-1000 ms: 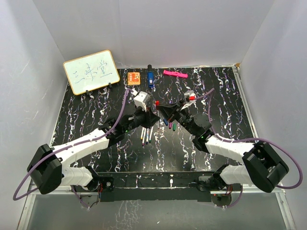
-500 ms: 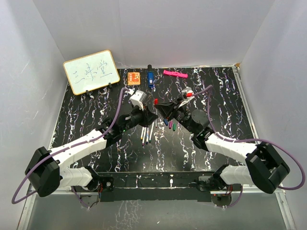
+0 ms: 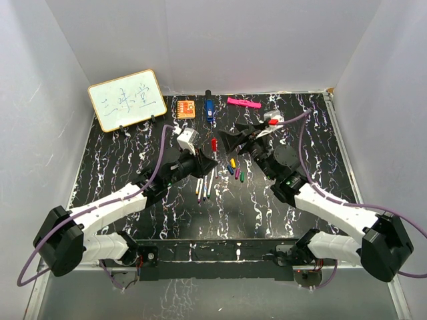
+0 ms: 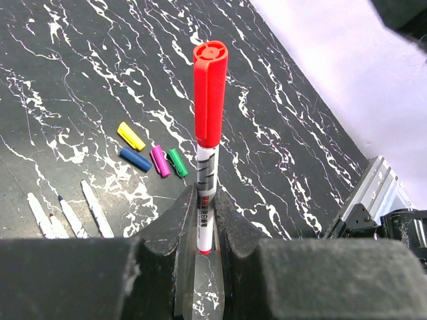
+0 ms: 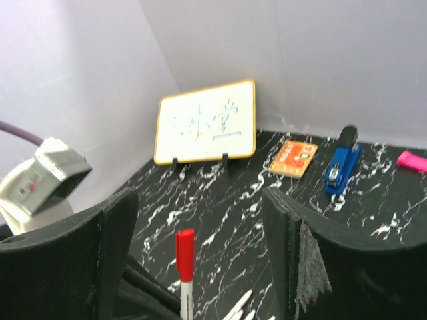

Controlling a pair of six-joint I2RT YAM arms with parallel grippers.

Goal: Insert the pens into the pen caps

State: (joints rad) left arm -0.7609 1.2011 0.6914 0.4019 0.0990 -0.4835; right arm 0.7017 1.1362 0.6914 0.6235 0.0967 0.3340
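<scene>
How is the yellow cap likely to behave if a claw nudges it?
The yellow cap is tiny and plastic-looking, so it is probably very light and apt to skid at a nudge. Its tube-like body suggests it could roll sideways. Lying flat beside the blue cap, it likely leaves little room for a pinch.

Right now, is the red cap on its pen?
On. The red cap covers the top of the pen in the left gripper.

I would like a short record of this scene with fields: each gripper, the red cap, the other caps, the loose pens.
left gripper: shut on the pen, held upright
red cap: fitted on top of that pen
right gripper: open, holding nothing
loose caps: yellow, blue, purple, green, lying together on the table
uncapped pens: lying flat near the caps
</scene>
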